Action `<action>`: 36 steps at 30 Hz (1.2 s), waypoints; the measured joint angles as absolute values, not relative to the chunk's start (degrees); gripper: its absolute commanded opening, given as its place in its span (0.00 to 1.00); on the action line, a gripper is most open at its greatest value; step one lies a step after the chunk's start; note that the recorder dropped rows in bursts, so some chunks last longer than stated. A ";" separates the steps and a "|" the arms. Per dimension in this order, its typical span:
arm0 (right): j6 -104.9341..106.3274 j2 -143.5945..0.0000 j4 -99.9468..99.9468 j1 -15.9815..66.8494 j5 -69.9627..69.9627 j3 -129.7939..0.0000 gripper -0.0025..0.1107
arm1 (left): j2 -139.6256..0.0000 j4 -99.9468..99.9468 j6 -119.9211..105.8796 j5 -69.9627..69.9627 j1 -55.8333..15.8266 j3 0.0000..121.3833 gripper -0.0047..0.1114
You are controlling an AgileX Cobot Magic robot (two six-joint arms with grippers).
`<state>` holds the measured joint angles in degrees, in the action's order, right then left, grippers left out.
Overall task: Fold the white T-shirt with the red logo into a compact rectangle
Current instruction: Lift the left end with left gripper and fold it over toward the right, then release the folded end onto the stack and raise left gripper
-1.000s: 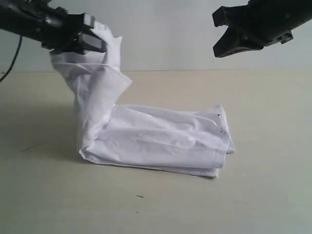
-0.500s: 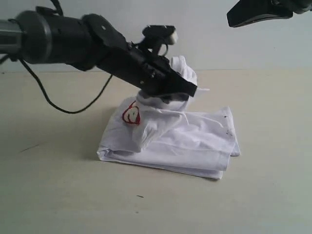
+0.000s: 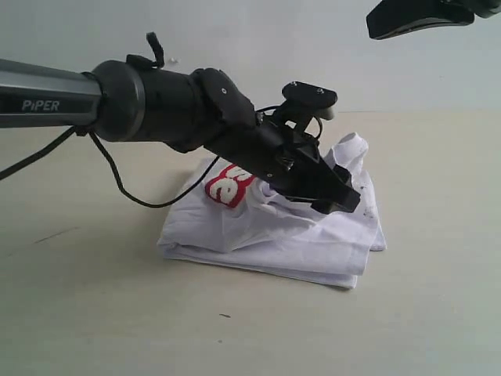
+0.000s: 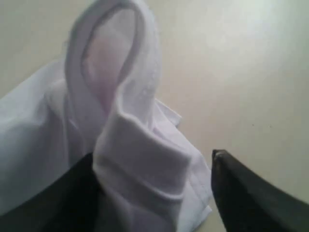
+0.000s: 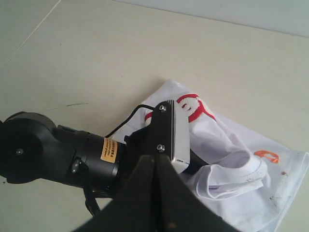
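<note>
The white T-shirt (image 3: 305, 243) lies as a folded stack on the table, its ribbed collar (image 5: 241, 170) and orange tag (image 5: 267, 155) on top at the right end. Part of the red logo (image 3: 227, 188) shows on the upper layer. My left gripper (image 3: 338, 197) is low over the stack's right half, open, and a bunched fold of the shirt (image 4: 140, 169) sits between its jaws, touching one finger and apart from the other. My right gripper (image 5: 157, 166) hangs high above the shirt, shut and empty, seen at the top right in the exterior view (image 3: 415, 17).
The beige table (image 3: 94, 313) spreads around the shirt. The left arm's black body (image 3: 156, 102) and its cable (image 3: 125, 188) stretch from the left edge over the shirt. A pale wall (image 3: 250, 47) stands behind.
The left arm carried the raised end of the shirt rightward and down onto the stack, showing the logo, and its jaws opened. The right gripper rose toward the top right.
</note>
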<state>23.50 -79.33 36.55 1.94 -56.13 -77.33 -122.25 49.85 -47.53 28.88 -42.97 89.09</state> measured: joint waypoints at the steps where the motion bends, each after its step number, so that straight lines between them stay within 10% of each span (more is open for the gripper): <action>1: 23.50 -79.33 36.55 1.94 -56.13 -77.33 0.02 | -122.11 49.85 -47.63 28.89 -42.97 89.09 0.59; 15: 23.50 -79.33 37.01 1.94 -56.13 -77.33 0.02 | -115.73 48.71 -49.03 28.51 -42.97 89.21 0.57; 25: 23.50 -79.33 37.08 1.94 -56.81 -77.33 0.02 | -113.20 37.87 -42.66 31.53 -41.30 89.21 0.04; 36: 23.50 -80.81 37.08 1.94 -57.23 -77.33 0.02 | -121.16 18.87 -27.30 42.70 -34.19 88.17 0.04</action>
